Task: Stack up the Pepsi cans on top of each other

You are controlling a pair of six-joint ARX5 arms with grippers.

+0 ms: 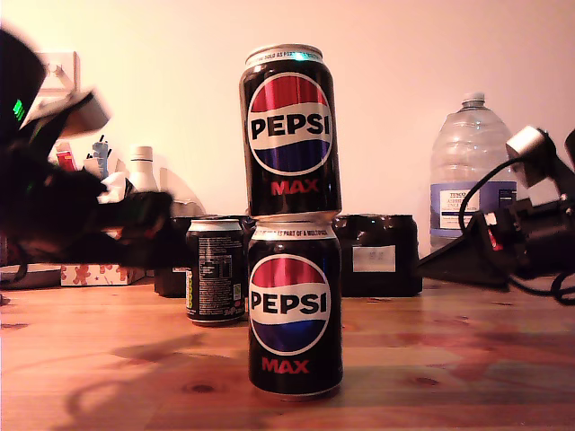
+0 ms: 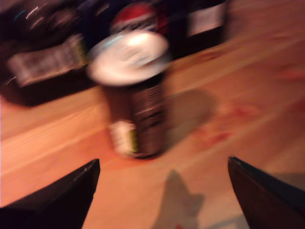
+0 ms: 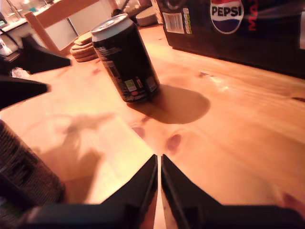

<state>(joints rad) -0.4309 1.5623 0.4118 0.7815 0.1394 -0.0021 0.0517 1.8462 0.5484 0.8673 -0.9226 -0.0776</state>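
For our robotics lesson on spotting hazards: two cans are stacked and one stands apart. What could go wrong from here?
1. The upper can sits slightly off-centre on the lower can; a nudge could topple it.
2. My first tool, open, faces the single can in a blurred view, so it may knock rather than grip it.
3. Placing a third can demands height, and my second tool, shut, waits beside the stack.

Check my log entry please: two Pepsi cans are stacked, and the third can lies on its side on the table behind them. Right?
Not quite. The third can stands upright on the table, as the exterior view shows. Two cans are indeed stacked: top can on bottom can.
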